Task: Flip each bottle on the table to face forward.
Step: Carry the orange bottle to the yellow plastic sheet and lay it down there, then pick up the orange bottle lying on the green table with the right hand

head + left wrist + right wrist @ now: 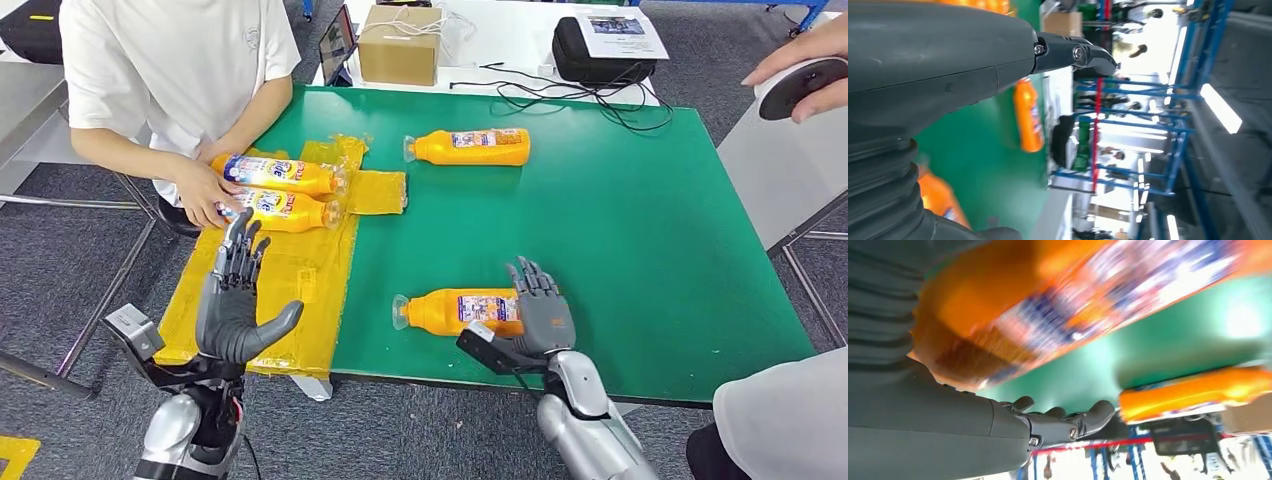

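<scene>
Right robot hand (541, 312) fingers spread, moving over the base end of near bottle (455, 311) lying on green surface (650, 250). Left robot hand (232, 305) spread, empty, over yellow mat (290, 285). Far bottle (470, 147) well apart.

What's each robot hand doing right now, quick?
Left robot hand: open, holding nothing, above the yellow mat.
Right robot hand: fingers apart at the near orange plastic bottle, no grip.
</scene>
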{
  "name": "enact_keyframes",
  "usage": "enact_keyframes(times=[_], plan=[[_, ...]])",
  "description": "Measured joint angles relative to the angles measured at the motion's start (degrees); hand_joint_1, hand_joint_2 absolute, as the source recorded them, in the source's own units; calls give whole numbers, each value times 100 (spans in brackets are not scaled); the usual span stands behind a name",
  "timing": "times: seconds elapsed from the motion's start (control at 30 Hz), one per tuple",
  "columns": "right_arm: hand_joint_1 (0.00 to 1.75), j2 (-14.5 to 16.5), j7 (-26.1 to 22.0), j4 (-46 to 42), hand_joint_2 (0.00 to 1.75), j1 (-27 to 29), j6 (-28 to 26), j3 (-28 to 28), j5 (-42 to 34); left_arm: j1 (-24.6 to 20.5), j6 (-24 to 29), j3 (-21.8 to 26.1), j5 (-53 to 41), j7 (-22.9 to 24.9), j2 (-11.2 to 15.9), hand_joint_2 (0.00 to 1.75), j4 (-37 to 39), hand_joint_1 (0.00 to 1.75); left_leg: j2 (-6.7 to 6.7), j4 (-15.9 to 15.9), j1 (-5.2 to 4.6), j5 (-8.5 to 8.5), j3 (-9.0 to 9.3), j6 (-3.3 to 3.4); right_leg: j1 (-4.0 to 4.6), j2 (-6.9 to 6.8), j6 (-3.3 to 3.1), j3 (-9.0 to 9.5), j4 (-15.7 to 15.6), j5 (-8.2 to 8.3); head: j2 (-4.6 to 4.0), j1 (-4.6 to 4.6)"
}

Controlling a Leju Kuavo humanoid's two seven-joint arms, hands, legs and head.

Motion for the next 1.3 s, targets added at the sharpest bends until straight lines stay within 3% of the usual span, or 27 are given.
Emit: enact_keyframes(times=[0.23, 0.67, 0.97, 1.3], plan=[[0, -33, 39, 492, 175, -695, 282, -54, 579, 114, -44, -201, -219, -5, -85, 175, -30, 0, 2, -1, 9, 3, 3, -3, 7, 0, 0, 0, 3, 1, 0, -1], [0, 286, 54, 1178, 175, -1224, 1319, -6, 274, 35, 68, -413, -293, 69, -164, 175, -22, 0, 0, -1, 7, 3, 1, -3, 5, -1, 0, 0, 4, 1, 0, -1], [0, 468, 1474, 1819, 175, -1659, 2283, 228, 542, 39, 375, -516, -508, 223, -199, 175, -9, 0, 4, -1, 8, 3, 17, -3, 5, 2, -2, 12, 3, 0, 0, 0], [0, 544, 2002, 1986, 175, -1790, 2270, 444, 844, 116, 393, -531, -612, 267, -230, 175, -36, 0, 2, -1, 7, 7, 26, 2, 4, 1, -1, 23, 3, 2, 0, -1]])
